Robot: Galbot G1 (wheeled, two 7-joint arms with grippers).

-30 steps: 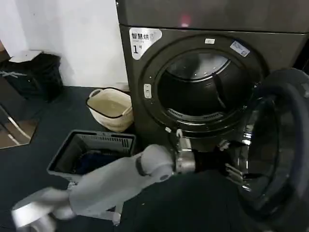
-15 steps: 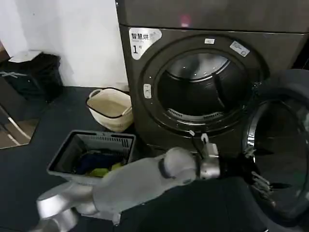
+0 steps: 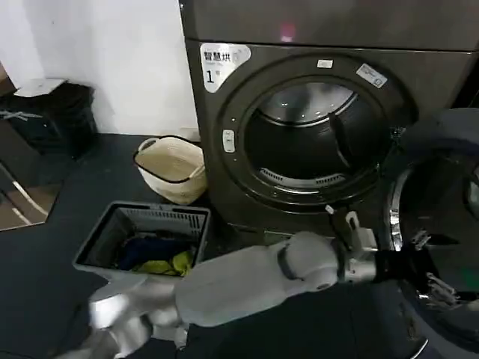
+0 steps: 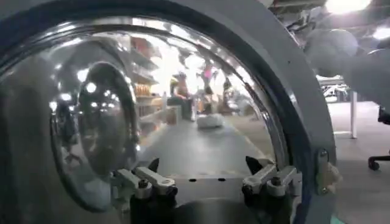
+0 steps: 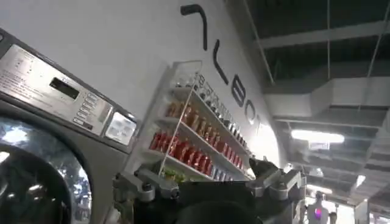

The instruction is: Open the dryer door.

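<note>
Laundry bin [image 3: 142, 243] sits before woven basket [image 3: 172, 168], left of dryer [image 3: 314, 142].

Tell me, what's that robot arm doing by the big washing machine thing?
The robot is opening a dryer. Its left gripper reaches across to the dryer door, which has swung wide open to the right, so you can see into the drum. The gripper's fingers are spread open right against the door's inner glass. A laundry basket with clothes sits on the floor nearby.
</note>
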